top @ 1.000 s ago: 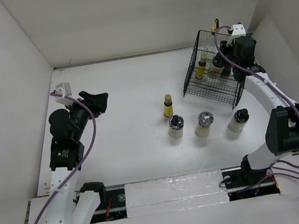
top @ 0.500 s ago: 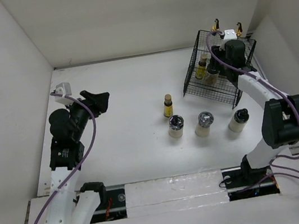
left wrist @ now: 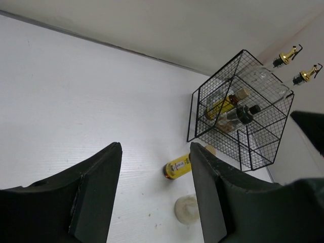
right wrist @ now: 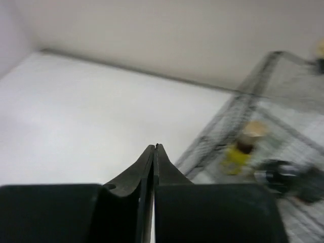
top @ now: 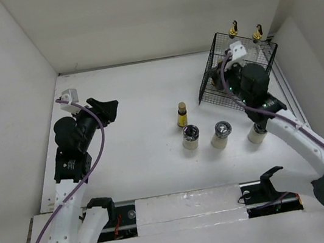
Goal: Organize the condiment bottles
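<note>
A small amber bottle [top: 181, 114] stands on the table, with three squat pale jars [top: 191, 136] [top: 221, 134] [top: 254, 135] in a row nearer me; my right arm partly covers the right jar. Two tall glass bottles with gold pourers [top: 233, 28] [top: 255, 34] stand at the back of the black wire basket [top: 210, 83]. In the left wrist view the basket [left wrist: 202, 116] holds an amber bottle [left wrist: 225, 104] and a dark-capped bottle [left wrist: 244, 114]. My right gripper [top: 230, 72] is shut and empty at the basket's front left. My left gripper [top: 105, 110] is open and empty at the far left.
White walls enclose the table on the left, back and right. The basket stands in the back right corner. In the right wrist view the basket's wire [right wrist: 253, 109] is blurred on the right and bare table lies to the left.
My right arm has risen and swung to the left, its gripper now at the basket's front left. Both gold pourers show again. The left arm has not moved.
</note>
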You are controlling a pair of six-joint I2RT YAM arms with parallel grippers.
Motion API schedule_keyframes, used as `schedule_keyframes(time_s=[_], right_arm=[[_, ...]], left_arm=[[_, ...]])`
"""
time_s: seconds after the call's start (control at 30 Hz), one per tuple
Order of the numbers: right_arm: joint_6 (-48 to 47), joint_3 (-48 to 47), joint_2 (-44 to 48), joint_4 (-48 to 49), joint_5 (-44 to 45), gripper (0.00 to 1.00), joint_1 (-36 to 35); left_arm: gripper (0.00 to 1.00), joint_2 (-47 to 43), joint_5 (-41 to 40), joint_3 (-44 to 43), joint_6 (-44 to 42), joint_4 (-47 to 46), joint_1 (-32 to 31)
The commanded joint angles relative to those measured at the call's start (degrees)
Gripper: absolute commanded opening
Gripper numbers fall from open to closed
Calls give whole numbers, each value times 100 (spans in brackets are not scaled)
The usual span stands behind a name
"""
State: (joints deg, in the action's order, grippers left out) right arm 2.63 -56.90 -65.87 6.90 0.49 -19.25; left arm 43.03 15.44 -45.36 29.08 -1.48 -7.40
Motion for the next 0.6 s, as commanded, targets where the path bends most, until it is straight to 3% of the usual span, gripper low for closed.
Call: schedule_keyframes(time_s=[0.0, 0.03, 0.07, 0.17, 0.3, 0.4, 0.57], right_arm=[[62, 600, 380, 198, -663, 11, -875], [10, 758, 512, 198, -804, 24, -1062], [-61, 1038, 731, 198, -909, 47, -1238], [-236, 1347, 1074, -460, -788, 65, -1783], [-132, 1682, 1225, -760, -559, 66, -2118], [-79, 1735, 797, -681, -480, 66, -2268], [35, 1683, 242, -312, -51, 58, -2444]], left_arm=[[52, 65, 126, 10, 19, -309, 28], [50, 66, 126, 10, 19, -309, 28], [50, 66, 126, 10, 19, -309, 28], [50, 4, 100, 10, 19, -309, 28], [50, 57, 161, -51, 71, -309, 28], [50, 57, 161, 10, 71, -362, 28], [52, 57, 161, 10, 71, -309, 28]])
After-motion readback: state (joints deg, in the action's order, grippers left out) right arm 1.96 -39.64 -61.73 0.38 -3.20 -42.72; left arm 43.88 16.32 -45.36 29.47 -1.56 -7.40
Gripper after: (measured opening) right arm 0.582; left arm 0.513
